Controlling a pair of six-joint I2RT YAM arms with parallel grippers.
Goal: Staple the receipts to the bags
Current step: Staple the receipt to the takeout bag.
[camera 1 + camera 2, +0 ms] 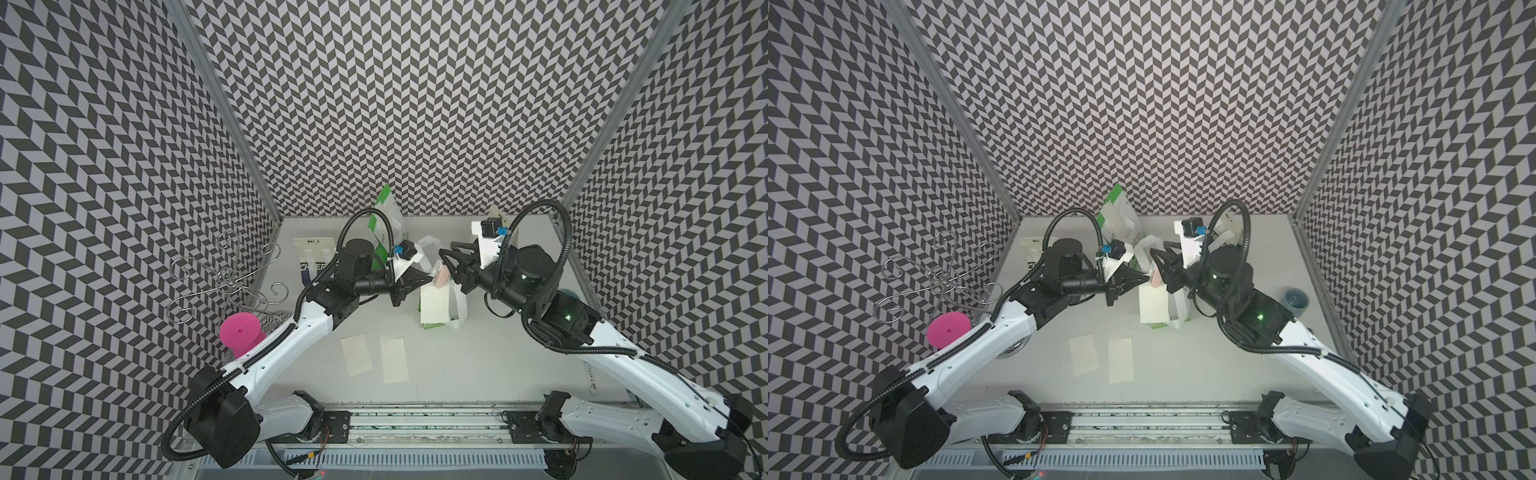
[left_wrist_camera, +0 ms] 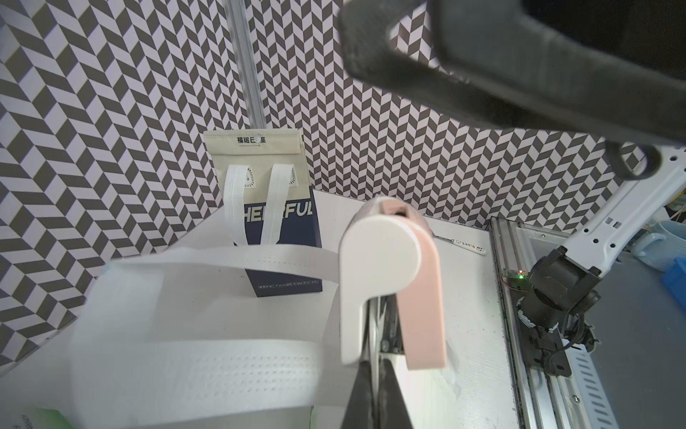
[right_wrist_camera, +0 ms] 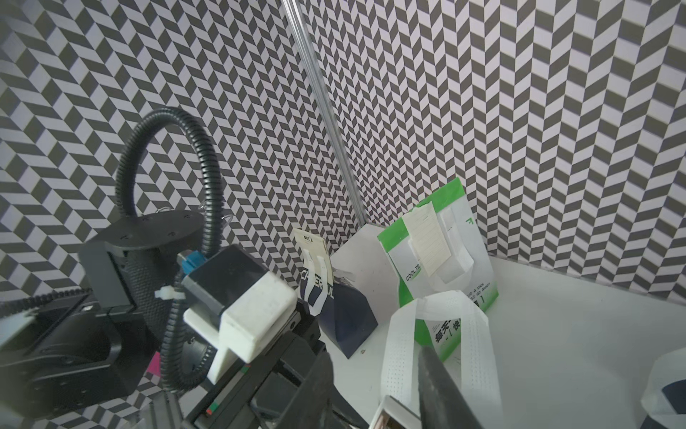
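Two receipts [image 1: 356, 355] loose; left gripper [image 1: 426, 279] seemingly touching stapler [image 1: 441, 277].

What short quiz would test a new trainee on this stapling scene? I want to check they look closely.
1. How many receipts lie flat on the table itself?
2. True or false: the left gripper is wide open.
3. The stapler is: A) blue, B) pink and white, C) black?
Key: 1. two; 2. false, it is shut; 3. B.
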